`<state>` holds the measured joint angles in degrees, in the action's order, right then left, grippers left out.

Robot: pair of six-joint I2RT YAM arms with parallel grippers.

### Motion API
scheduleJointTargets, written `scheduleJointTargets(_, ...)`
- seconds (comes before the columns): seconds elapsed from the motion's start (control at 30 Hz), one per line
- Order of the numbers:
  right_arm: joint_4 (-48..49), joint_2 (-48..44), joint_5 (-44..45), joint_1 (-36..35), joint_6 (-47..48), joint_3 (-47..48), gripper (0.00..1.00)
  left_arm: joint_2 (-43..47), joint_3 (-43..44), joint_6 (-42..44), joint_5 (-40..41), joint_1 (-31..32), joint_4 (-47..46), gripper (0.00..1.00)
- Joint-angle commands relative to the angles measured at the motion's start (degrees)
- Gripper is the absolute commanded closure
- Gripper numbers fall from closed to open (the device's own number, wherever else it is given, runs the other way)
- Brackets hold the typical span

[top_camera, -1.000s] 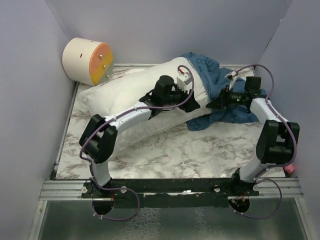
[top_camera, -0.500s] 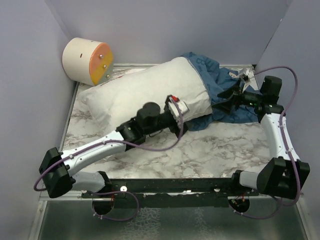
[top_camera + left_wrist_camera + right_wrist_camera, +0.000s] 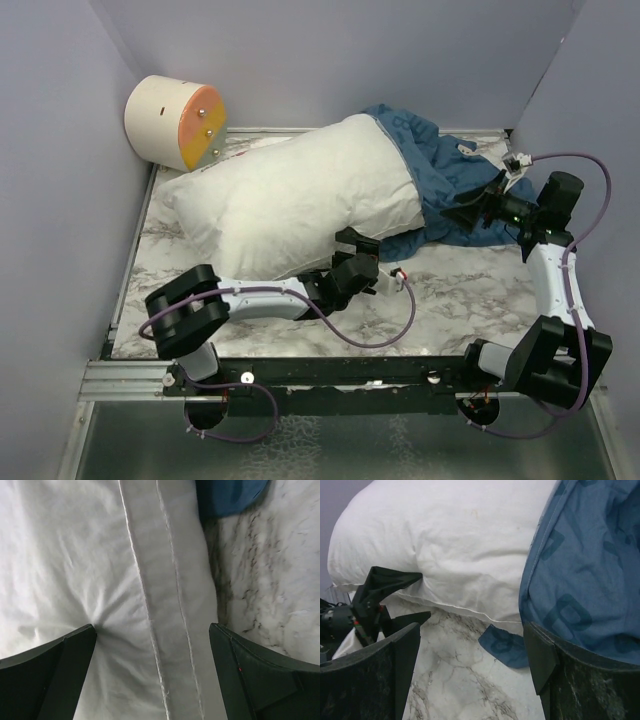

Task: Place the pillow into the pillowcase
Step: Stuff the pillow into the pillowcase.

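The plump white pillow (image 3: 285,195) lies across the middle of the marble table (image 3: 450,300). Its right end sits in the mouth of the crumpled blue pillowcase (image 3: 455,185). My left gripper (image 3: 358,243) is at the pillow's near edge, open. In the left wrist view the gripper (image 3: 152,627) straddles the stitched seam of the pillow (image 3: 100,555), and one fingertip (image 3: 80,640) dents the fabric. My right gripper (image 3: 452,213) is open beside the pillowcase. From the right wrist, the gripper (image 3: 471,625) hovers over the pillowcase (image 3: 590,570).
A cream cylinder with an orange face (image 3: 175,122) rests in the back left corner. Purple walls close in the left, back and right sides. A metal rail (image 3: 340,375) runs along the near edge. A blue flap (image 3: 502,645) pokes out under the pillow.
The left arm drew back from on top of the pillow to its near edge and its jaws opened. The right arm pulled away to the right and opened.
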<state>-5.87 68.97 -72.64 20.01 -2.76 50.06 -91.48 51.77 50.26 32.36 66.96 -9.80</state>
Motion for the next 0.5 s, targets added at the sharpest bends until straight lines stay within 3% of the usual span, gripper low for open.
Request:
scheduleJointTargets(0.0, 2.4, 0.5, 0.7, 0.4, -0.9, -0.1, 0.17, -6.7, 0.9, 13.7, 13.8, -2.2, -12.4, 0.01)
scheduleJointTargets(0.17, 2.2, 1.4, -0.7, 0.4, -0.7, -0.3, 0.18, -13.6, 1.4, 18.6, 16.3, -6.5, -23.8, 0.06)
scheduleJointTargets(0.2, 1.8, 1.5, -0.8, 0.4, -0.4, -0.1, 0.18, -14.4, 1.9, 18.7, 16.0, -7.2, -24.9, 0.15)
scheduleJointTargets(0.23, 1.5, 1.6, -0.9, 0.4, -0.1, -0.1, 0.18, -15.0, 2.7, 18.4, 15.7, -7.9, -25.1, 0.32)
scheduleJointTargets(0.3, 1.1, 1.5, -1.1, 0.4, 0.5, 0.1, 0.18, -15.7, 5.2, 17.0, 14.9, -9.2, -24.4, 0.80)
scheduleJointTargets(0.33, 0.9, 1.5, -1.1, 0.4, 0.7, 0.1, 0.18, -15.8, 6.4, 16.0, 14.3, -9.5, -23.0, 0.96)
scheduleJointTargets(0.47, -0.6, 1.2, -2.2, 0.4, 2.9, 0.6, 0.19, -13.5, 14.2, 6.9, 8.8, -10.1, -8.9, 1.00)
